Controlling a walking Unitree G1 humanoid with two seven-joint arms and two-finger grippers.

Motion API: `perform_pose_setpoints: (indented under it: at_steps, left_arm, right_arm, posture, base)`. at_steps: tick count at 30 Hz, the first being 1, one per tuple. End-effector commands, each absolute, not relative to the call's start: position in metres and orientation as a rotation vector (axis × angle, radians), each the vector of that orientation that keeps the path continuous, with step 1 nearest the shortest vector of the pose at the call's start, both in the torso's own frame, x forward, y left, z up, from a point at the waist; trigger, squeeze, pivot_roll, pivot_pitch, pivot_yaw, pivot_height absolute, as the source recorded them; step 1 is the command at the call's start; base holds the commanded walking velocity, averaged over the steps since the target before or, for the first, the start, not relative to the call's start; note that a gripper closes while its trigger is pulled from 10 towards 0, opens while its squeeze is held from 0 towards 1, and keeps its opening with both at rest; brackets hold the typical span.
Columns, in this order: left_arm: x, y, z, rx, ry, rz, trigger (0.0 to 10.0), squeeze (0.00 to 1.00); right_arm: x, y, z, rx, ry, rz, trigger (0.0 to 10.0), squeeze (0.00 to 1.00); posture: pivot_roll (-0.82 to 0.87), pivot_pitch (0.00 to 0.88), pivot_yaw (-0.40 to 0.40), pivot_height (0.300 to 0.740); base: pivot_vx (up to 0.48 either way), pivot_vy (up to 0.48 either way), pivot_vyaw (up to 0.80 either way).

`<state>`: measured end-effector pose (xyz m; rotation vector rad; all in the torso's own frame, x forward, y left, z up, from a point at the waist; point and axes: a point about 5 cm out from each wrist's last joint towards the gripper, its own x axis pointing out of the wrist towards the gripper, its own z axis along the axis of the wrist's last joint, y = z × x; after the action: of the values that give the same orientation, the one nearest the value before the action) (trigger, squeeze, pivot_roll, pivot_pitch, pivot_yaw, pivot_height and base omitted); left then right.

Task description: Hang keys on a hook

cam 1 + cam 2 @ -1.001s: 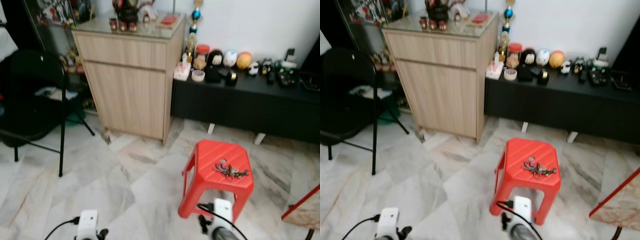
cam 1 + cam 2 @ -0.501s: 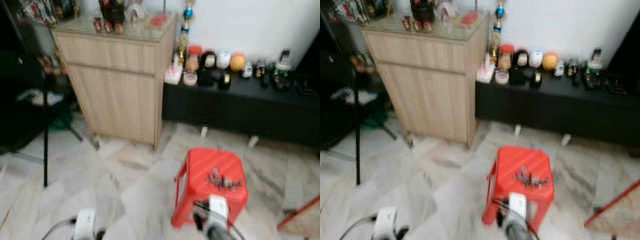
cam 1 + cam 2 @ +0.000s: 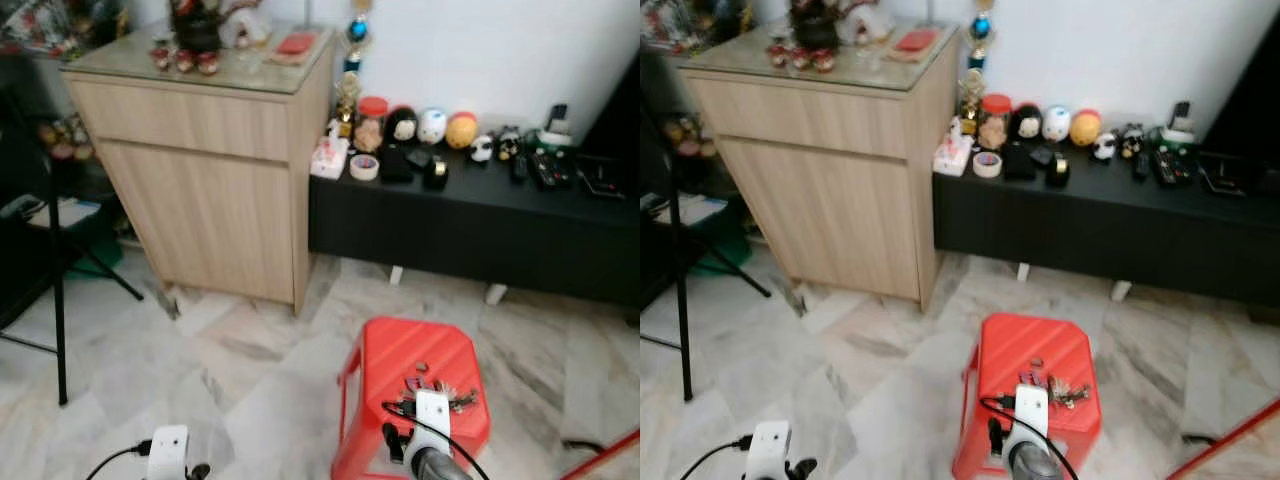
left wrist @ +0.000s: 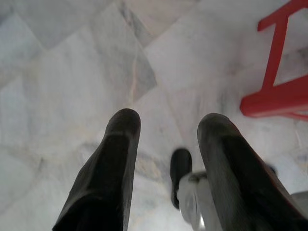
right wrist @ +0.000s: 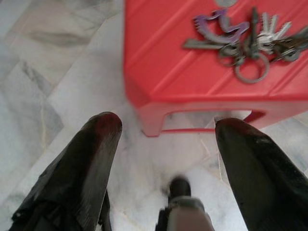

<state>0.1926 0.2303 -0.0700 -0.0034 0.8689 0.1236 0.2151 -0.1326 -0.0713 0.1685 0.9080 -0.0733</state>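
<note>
Keys: a bunch of keys (image 5: 245, 41) on rings, with a purple tag among them, lies flat on top of the red plastic stool (image 3: 410, 395), toward its near right part; in the eye views the right wrist hides part of the bunch, and single keys are too small to count there
Stool: stands on the marble floor (image 3: 150, 370), just ahead of the robot, its near edge cut off by the bottom of the eye views
Right gripper (image 5: 168, 130): hangs low before the stool's near side, its fingers (image 5: 91, 159) spread wide apart with nothing between them, not touching the keys
Left gripper (image 4: 168, 127): idle over bare floor beside a stool leg, fingers apart and empty
Cabinet: a wooden cabinet (image 3: 215, 160) with a glass top stands behind the stool to the left, its small figurines blurred
Bench: a low black TV bench (image 3: 470, 225) runs along the white wall, carrying jars, a tape roll (image 3: 364, 167) and round figures hard to identify
Chair: a black folding chair (image 3: 45, 270) is cut off at the left edge
</note>
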Motion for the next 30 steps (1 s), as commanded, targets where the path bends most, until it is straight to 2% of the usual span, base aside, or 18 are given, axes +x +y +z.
perform_pose_setpoints:
  at_steps: [1,15,19,23,30]
  left_arm:
    - [0.189,0.224,-0.073,-0.022,0.883,0.117,10.0,0.0]
    - [0.189,0.223,-0.073,-0.025,0.88,0.119,10.0,0.0]
    - [0.193,0.224,-0.071,-0.011,0.847,0.115,10.0,0.0]
    - [0.206,0.225,-0.061,0.003,0.753,0.099,10.0,0.0]
    - [0.23,0.228,-0.035,-0.009,0.499,0.068,10.0,0.0]
  right_arm:
    - [0.211,-0.143,-0.073,0.162,0.915,-0.106,10.0,0.0]
    - [0.211,-0.144,-0.073,0.164,0.911,-0.117,10.0,0.0]
    - [0.212,-0.144,-0.072,0.187,0.881,-0.147,10.0,0.0]
    - [0.213,-0.145,-0.07,0.24,0.826,-0.198,10.0,0.0]
    - [0.215,-0.151,-0.066,0.226,0.729,-0.247,10.0,0.0]
  posture:
    - [0.07,0.007,-0.019,0.733]
    - [0.07,0.004,-0.021,0.733]
    - [0.07,0.004,-0.022,0.733]
    - [0.07,0.007,-0.027,0.733]
    - [0.06,0.004,-0.036,0.733]
  base:
    - [0.277,0.0,0.0]
    - [0.277,0.0,0.0]
    - [0.0,0.0,0.0]
    - [0.0,0.0,0.0]
    - [0.0,0.0,0.0]
